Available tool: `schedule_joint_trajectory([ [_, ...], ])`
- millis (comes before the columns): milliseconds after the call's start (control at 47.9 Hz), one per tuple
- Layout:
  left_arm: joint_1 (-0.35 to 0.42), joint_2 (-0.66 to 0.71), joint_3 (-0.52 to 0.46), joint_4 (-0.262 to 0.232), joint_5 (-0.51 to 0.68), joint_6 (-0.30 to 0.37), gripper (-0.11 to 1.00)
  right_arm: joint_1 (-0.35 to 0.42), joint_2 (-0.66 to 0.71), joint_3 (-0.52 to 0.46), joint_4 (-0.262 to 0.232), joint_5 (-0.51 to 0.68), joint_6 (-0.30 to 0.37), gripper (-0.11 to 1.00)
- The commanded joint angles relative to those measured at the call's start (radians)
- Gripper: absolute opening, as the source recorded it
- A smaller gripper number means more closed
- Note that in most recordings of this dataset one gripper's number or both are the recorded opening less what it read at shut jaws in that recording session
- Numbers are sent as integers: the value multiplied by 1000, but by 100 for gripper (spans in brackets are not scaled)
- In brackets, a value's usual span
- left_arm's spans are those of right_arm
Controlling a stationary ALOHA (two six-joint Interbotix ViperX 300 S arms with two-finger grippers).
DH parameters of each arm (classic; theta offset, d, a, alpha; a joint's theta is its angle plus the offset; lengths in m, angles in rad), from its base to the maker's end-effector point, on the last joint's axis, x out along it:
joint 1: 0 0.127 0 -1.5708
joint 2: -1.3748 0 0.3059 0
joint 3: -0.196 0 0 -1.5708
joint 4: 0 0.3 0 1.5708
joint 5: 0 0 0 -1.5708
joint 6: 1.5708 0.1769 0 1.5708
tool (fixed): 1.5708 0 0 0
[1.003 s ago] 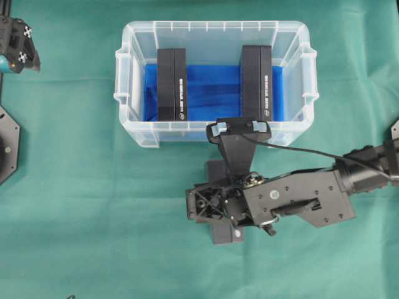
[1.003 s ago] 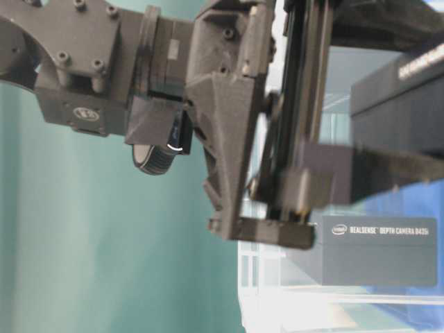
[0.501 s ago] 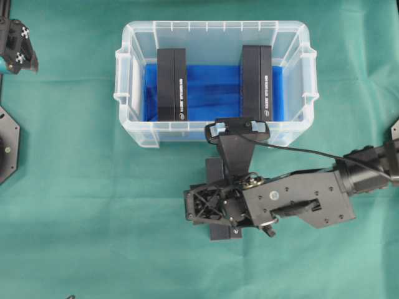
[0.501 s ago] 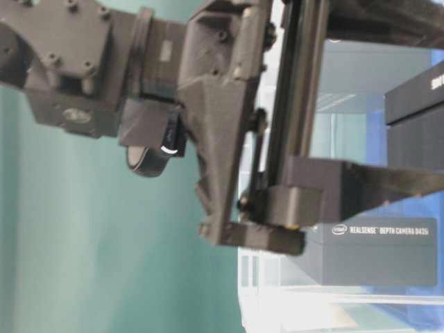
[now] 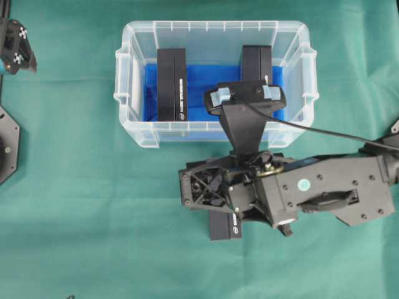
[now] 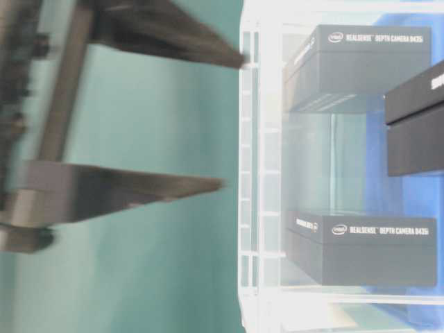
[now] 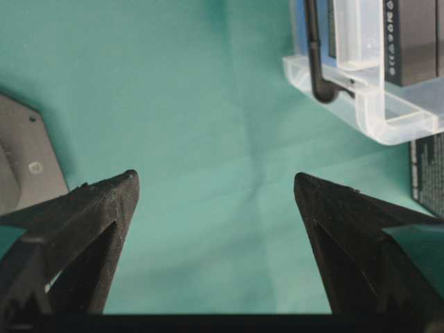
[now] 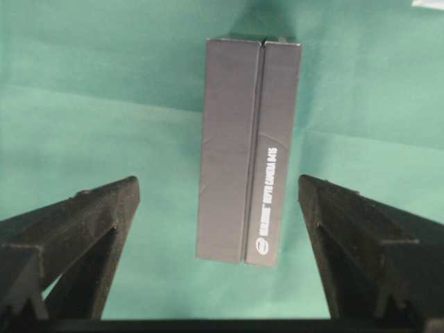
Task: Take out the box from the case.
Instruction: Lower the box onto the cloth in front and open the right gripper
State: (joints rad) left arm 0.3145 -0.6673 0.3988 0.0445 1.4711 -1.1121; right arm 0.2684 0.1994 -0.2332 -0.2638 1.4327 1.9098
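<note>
Right gripper (image 8: 218,201) hung spread wide and empty above a black box (image 8: 248,149) lying flat on the green cloth (image 5: 75,218), just outside the case's (image 5: 293,37) near wall, apparently released. Two more boxes (image 5: 172,84) stood on edge inside on the blue floor. Left gripper (image 7: 215,191) idled spread at the cloth's far-left corner.

Left gripper (image 7: 215,191) has its two black pointed fingers (image 7: 90,215) spread wide over plain green cloth (image 7: 194,104), nothing between them. Top right there's a corner of the clear plastic ribbed-rim case (image 7: 368,104), and what looks like a dark box (image 7: 427,173) on the cloth just beside it
</note>
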Motion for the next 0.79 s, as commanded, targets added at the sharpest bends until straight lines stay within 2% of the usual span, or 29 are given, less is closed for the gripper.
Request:
schedule_joint_trajectory([
  [0,0,-3,-11,3,-3,2,94,-11,-35,-41,-2,11,-6,93],
  [397,0,-9,-11,-2,-5,-2,94,-20,-48,-44,72,8,-48,92],
  [522,-2,-9,-9,-3,-5,-3,94,-17,-71,-38,75,15,-61,92],
  [648,-2,-12,-9,-5,-3,-6,94,-5,-107,2,87,28,-66,92],
  [773,-2,-15,-8,-6,-3,-9,94,15,-175,86,115,29,-63,92],
])
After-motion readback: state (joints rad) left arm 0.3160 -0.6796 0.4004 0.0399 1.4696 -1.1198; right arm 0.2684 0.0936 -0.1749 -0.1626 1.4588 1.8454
